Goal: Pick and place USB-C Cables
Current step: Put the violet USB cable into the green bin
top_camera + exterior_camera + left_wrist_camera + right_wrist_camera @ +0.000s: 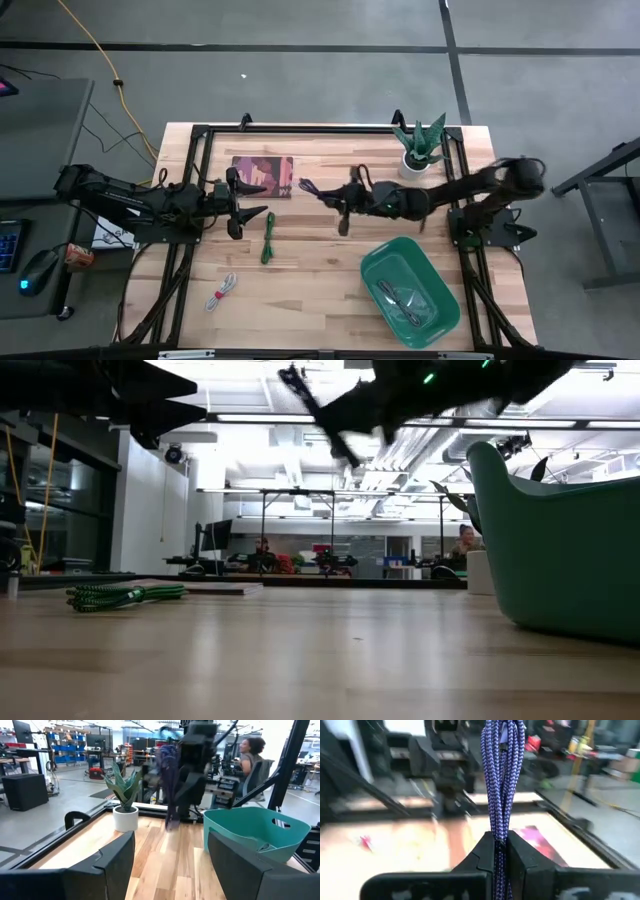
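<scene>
The purple cable (502, 785) is up in the air, pinched in the right gripper (501, 851). It hangs above the table, a little way from the tub (440, 298), toward the picture mat (263, 176). The green cable (268, 238) lies on the wood farther from the tub, past the mat's near edge. The white and red cable (222, 291) lies farther out still. A grey cable (400, 297) is already inside the tub.

The purple cable could slip out, I think, because the jaws only hold a thin bit of it. It could also swing and catch the tub's rim, then fall on the table.

The right jaws are squeezed tight on the purple cable. The left gripper (258, 216) waits near the green cable with its jaws partly open, holding nothing.
</scene>
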Robot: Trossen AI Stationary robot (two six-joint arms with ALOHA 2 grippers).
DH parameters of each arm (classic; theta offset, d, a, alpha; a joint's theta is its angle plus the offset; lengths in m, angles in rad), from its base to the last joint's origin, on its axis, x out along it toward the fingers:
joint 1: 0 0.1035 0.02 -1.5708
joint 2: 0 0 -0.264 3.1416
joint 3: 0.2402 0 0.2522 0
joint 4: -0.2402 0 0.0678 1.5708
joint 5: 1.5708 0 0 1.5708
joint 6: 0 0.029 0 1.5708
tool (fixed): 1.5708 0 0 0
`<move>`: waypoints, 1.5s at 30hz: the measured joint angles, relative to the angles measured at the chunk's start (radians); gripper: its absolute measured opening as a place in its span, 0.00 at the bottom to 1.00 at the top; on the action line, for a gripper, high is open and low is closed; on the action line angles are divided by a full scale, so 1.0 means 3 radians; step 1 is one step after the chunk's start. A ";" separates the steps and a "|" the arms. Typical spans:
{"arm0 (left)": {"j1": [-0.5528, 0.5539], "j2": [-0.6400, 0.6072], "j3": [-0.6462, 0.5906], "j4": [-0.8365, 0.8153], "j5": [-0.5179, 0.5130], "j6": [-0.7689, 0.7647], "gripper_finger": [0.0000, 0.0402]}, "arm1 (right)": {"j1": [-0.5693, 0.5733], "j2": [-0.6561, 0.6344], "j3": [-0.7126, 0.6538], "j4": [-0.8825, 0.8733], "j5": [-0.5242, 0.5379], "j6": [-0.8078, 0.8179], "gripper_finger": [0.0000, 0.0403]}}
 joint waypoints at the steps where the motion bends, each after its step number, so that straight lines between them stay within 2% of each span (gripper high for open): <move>1: 0.0000 0.0000 0.0000 -0.0018 0.0000 0.0000 0.57 | 0.0064 -0.0141 0.0000 -0.0240 0.0163 -0.0018 0.01; 5: 0.0000 0.0001 0.0000 -0.0114 0.0000 0.0000 0.57 | 0.0327 -0.0712 0.0000 -0.1147 0.0461 0.0272 0.01; 9: 0.0000 0.0001 0.0000 -0.0028 -0.0010 0.0000 0.57 | 0.0609 -0.1157 0.0000 -0.1962 0.0486 0.0898 0.01; 13: 0.0000 0.0001 0.0001 0.0010 -0.0011 0.0002 0.57 | 0.0971 -0.1396 -0.0001 -0.2503 0.0528 0.1564 0.01; 18: 0.0000 0.0001 0.0001 -0.0001 -0.0011 0.0027 0.57 | 0.1510 -0.1403 0.0014 -0.2949 0.0613 0.2316 0.01; 23: 0.0000 0.0001 0.0001 -0.0006 -0.0011 0.0000 0.57 | 0.1970 -0.1218 0.0465 -0.3890 0.0614 0.3139 0.01; 26: 0.0000 0.0001 0.0001 -0.0012 -0.0011 0.0000 0.57 | 0.2181 -0.1015 0.0827 -0.4541 0.0483 0.3663 0.01; 30: 0.0000 0.0000 0.0001 0.0006 -0.0011 0.0000 0.57 | 0.2364 -0.0676 0.1152 -0.5155 0.0120 0.4230 0.01; 33: 0.0000 0.0001 0.0001 -0.0013 -0.0011 0.0000 0.57 | 0.2452 -0.0418 0.1165 -0.5254 -0.0076 0.4506 0.01; 40: 0.0000 0.0000 0.0001 -0.0069 -0.0011 -0.0001 0.57 | 0.2451 0.0067 0.0940 -0.4880 -0.0684 0.4744 0.01; 45: -0.0001 0.0000 0.0001 -0.0090 -0.0011 -0.0001 0.57 | 0.2445 0.0313 0.0807 -0.4649 -0.0686 0.4923 0.01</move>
